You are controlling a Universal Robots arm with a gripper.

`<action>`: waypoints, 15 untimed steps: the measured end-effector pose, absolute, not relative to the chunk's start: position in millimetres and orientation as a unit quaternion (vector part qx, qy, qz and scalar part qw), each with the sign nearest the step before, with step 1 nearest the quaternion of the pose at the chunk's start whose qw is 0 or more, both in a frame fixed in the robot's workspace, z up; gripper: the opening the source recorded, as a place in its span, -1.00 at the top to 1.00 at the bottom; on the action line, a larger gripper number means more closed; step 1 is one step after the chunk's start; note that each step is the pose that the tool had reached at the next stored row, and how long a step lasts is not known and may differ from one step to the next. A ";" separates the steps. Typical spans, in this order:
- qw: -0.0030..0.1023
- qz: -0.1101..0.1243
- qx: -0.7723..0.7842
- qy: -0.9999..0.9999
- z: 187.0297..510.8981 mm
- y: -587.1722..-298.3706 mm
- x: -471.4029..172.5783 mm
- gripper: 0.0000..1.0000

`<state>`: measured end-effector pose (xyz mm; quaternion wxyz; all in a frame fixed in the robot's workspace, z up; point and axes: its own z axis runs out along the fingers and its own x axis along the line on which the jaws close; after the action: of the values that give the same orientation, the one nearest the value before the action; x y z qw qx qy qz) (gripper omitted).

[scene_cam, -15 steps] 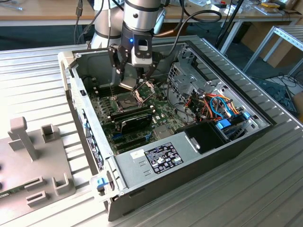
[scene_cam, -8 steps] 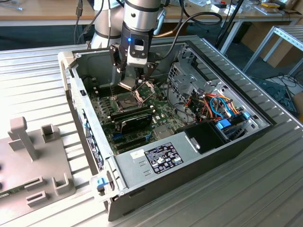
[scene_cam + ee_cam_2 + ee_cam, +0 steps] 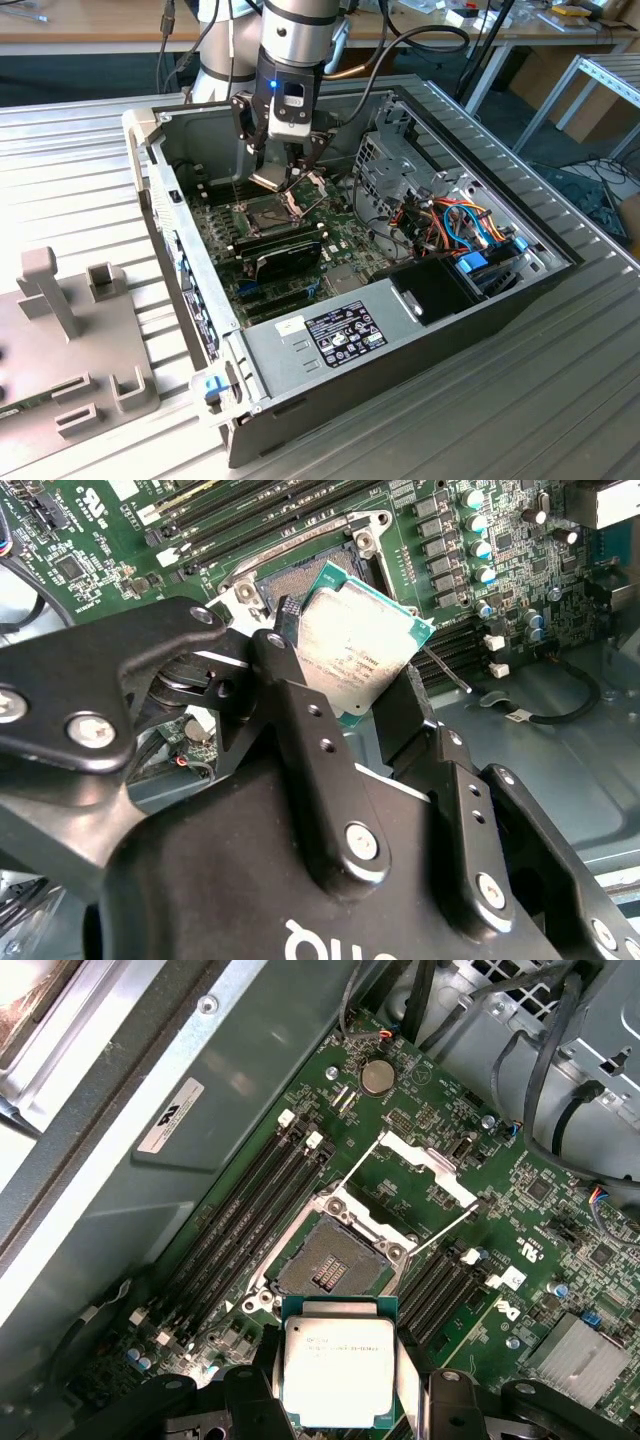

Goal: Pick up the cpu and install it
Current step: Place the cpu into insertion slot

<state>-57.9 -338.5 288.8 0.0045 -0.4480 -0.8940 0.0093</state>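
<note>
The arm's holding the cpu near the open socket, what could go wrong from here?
In the second wrist view the cpu, held by its edges in the gripper, looks tilted: it might slip or land skewed. The open socket is not squarely under it; misalignment could harm its contacts.

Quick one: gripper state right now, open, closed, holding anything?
Gripper: shut on the cpu, which it holds near the empty socket.
</note>
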 end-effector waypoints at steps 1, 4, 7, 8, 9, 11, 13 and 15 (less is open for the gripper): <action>0.004 0.009 -0.448 -0.894 288.8 -338.5 -57.9 -0.09; 0.004 0.009 -0.449 -0.894 288.8 -338.5 -57.9 -0.09; 0.005 0.009 -0.457 -0.890 288.8 -338.5 -57.9 -0.09; 0.005 0.009 -0.462 -0.887 288.7 -338.5 -57.9 -0.09; 0.005 0.009 -0.473 -0.881 288.6 -338.5 -57.9 -0.09; 0.005 0.009 -0.486 -0.874 288.4 -338.5 -57.9 -0.09; 0.005 0.009 -0.502 -0.865 288.1 -338.5 -57.9 -0.09; 0.005 0.009 -0.519 -0.855 287.8 -338.5 -57.9 -0.09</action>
<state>-57.9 -338.5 287.8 0.0052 -0.5193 -0.8545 0.0089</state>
